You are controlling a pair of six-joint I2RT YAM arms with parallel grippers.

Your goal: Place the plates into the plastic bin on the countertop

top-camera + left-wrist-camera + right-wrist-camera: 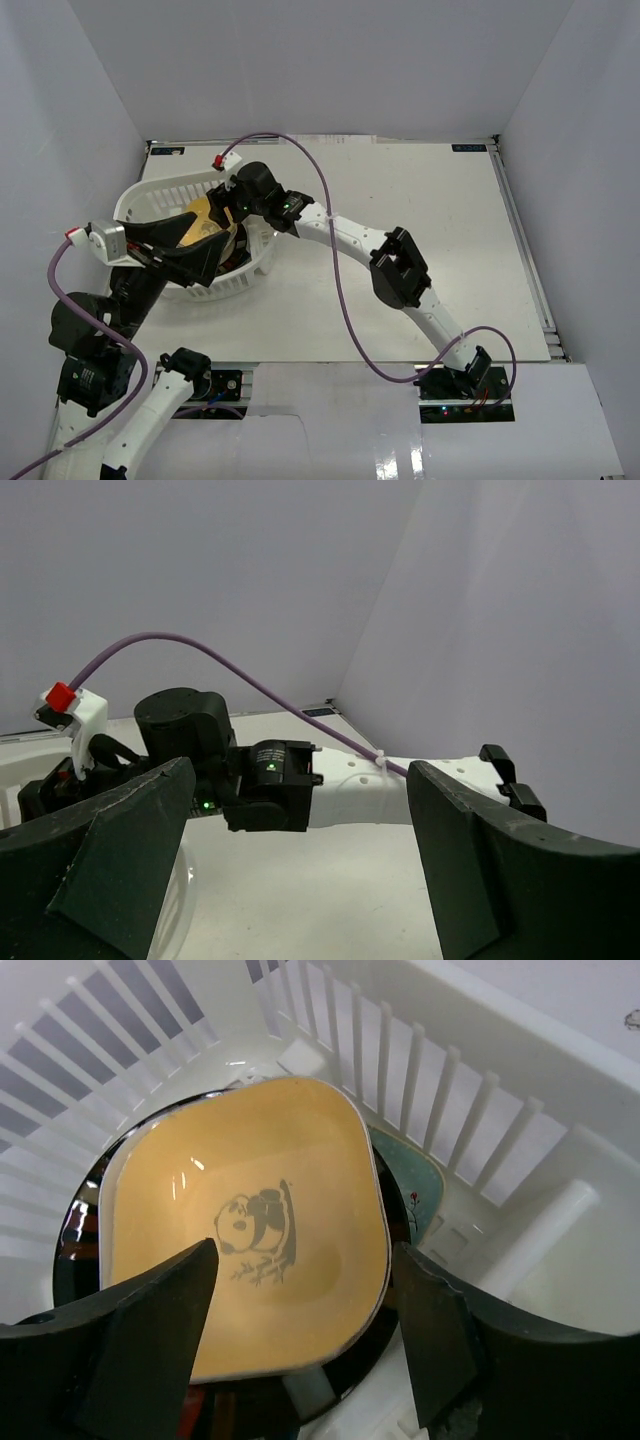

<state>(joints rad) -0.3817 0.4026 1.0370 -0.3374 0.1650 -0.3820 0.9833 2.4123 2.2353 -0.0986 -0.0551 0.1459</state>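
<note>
Yellow panda-printed plate (245,1225) lies flat in the plastic bin (430,1090), atop a dark-rimmed round plate (70,1250), a mint dish (415,1185) showing at its three o'clock. The right gripper (300,1260) hangs spread above it, empty; the left gripper (300,820), spread wide, hovers at the bin's six o'clock.

yellow plate (204,216) inside white plastic bin (148,192)
</note>
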